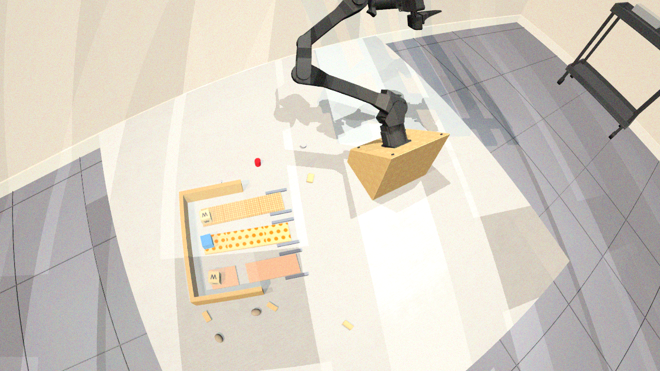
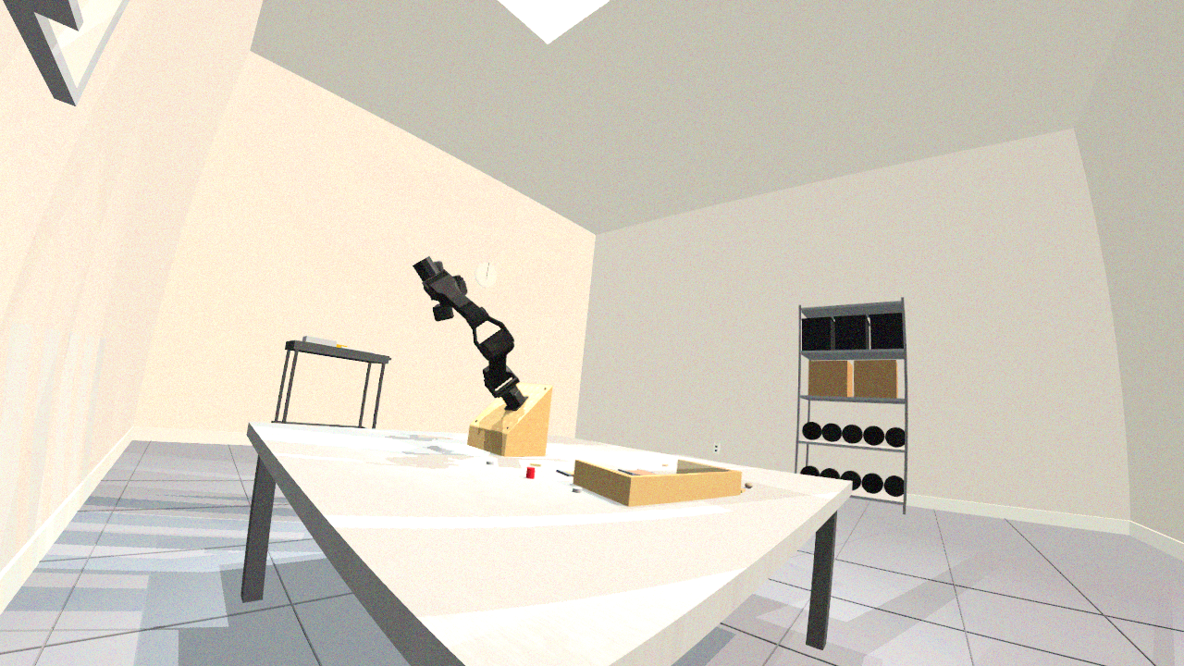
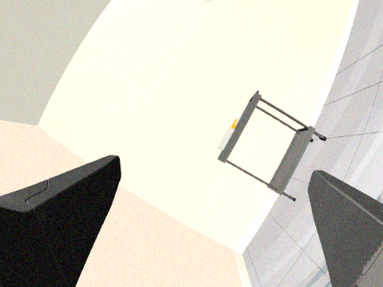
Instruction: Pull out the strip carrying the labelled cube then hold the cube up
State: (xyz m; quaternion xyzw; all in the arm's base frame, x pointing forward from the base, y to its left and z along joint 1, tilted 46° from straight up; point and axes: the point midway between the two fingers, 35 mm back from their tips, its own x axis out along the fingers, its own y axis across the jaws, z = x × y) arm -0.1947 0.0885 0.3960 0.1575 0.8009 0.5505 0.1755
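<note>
A checked orange strip (image 1: 244, 209) lies in one piece, with a cube marked W (image 1: 205, 215) on its far end. A yellow strip with orange dots (image 1: 253, 236) carries a plain blue cube (image 1: 207, 241); small breaks in its dot pattern leave its wholeness unclear. The salmon strip is in two parts: a near piece (image 1: 273, 267) and, across a gap, a far piece (image 1: 229, 281) bearing another W cube (image 1: 214, 276). My gripper (image 3: 217, 174) is open and empty, raised high beyond the robot base, far from strips and cubes.
A three-sided wooden wall (image 1: 185, 239) (image 2: 686, 487) encloses the far ends, open towards the wooden robot base (image 1: 399, 161) (image 2: 525, 430). Short grey rails flank the near ends. A red cylinder (image 1: 257, 162) (image 2: 530, 473), yellow blocks and brown pebbles lie around it.
</note>
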